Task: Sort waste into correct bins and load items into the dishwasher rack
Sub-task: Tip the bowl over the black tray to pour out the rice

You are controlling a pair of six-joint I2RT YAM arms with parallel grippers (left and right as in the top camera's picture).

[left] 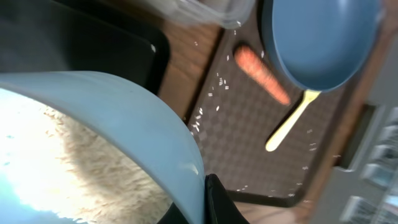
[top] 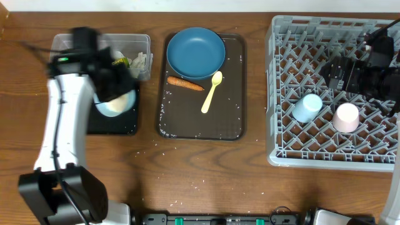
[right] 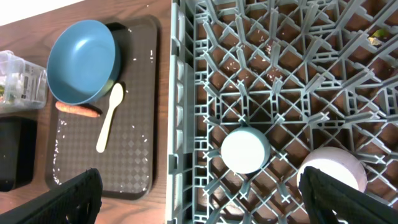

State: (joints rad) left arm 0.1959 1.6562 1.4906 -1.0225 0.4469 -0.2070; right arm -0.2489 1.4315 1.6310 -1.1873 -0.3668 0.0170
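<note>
Two pincers: left pincer (left: 206, 196) clamps light blue bowl (top: 115, 105) rim, right pincer (right: 202, 193) apart; tilt slowly, rice (left: 74, 155) into black tray (top: 119, 127).

The wooden bench (top: 206, 162) carries a clear tub (top: 145, 41), black tray (top: 119, 127), brown serving tray (top: 187, 119), grey rack (top: 275, 94) and scattered rice grains (top: 199, 183).

Left arm (top: 62, 119): white link runs from lower left of overhead frame up to upper left. Left gripper (top: 114, 86) clamped tight on rim of light blue bowl (top: 115, 104). Right arm (top: 375, 62) at upper right edge; right gripper (right: 200, 183) jaws spread wide, empty.
</note>
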